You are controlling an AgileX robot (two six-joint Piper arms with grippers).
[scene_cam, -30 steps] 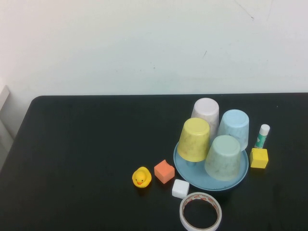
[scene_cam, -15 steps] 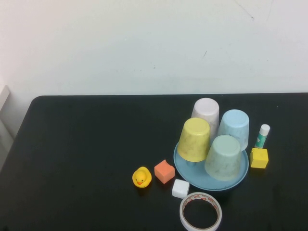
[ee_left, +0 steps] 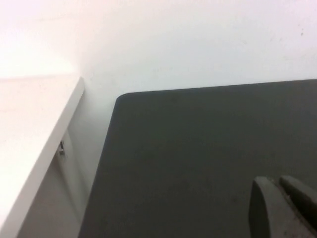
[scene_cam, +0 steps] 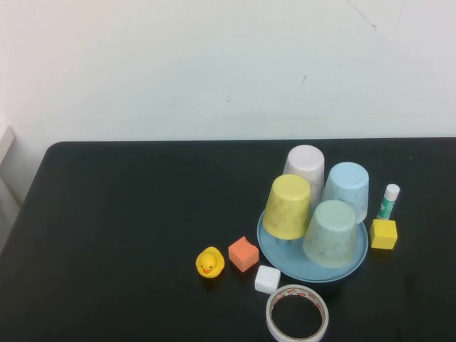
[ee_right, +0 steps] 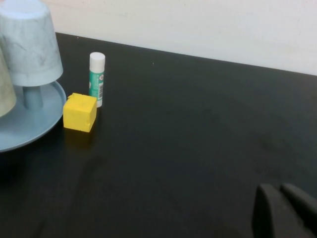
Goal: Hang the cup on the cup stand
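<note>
Already, tapered plastic cup (scene_cam: 331, 233) caps round cup stand (scene_cam: 285, 261).

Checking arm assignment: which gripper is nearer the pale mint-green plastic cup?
Right. The right gripper is over the table beside the yellow cube and stand; the pale mint-green plastic cup sits on the stand. The left gripper is near the table's far-left edge.

We see the mint-green cup (scene_cam: 332, 232) upside down on a peg of the round light-blue cup stand (scene_cam: 285, 258), well apart from both closed grippers.
</note>
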